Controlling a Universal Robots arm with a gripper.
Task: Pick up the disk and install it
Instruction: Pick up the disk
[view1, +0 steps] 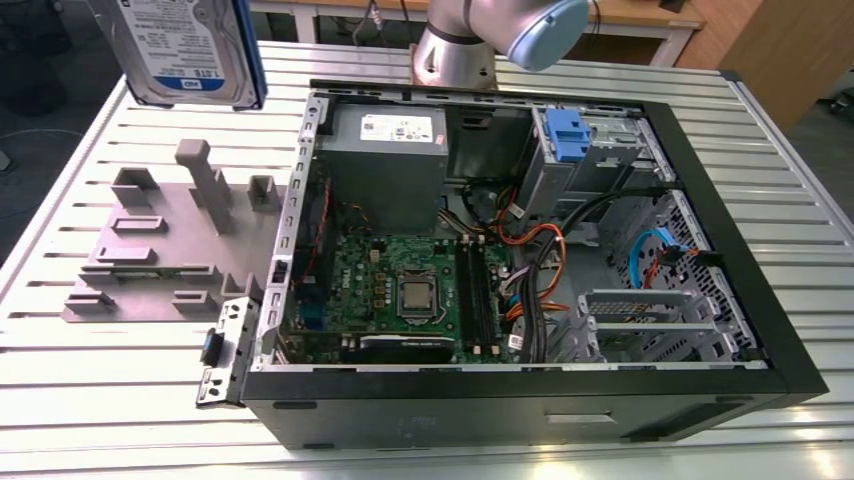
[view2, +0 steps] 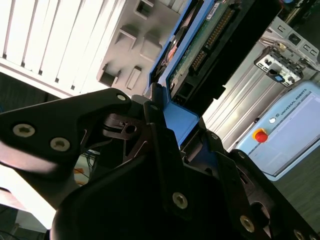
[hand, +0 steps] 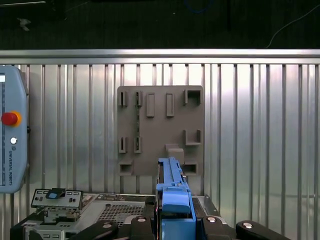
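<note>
Closed tight: fingers (view2: 162, 150) pressed against the blue caddy at one end of the disk (view2: 200, 47), no gap to be made out between pad and plastic in both wrist views. Held by the gripper (view2: 179, 125) clear of every surface.

Long axis of the disk running straight out from the fingers, circuit-board face exposed in the second wrist view.

Beyond the free end, in the first wrist view: grey moulded fixture (hand: 160, 130), flat on the slatted tabletop (hand: 260, 125).

In the exterior view: disk upright, label outward, above the fixture's far side and apart from it.

Just beside the fixture, toward the exterior view's right: open computer case (view1: 507, 395).

Judged the likely seat: drive cage (view1: 601, 160) with blue bracket at the case's far corner, well apart from the disk, past the power-supply box (view1: 387, 165).
</note>
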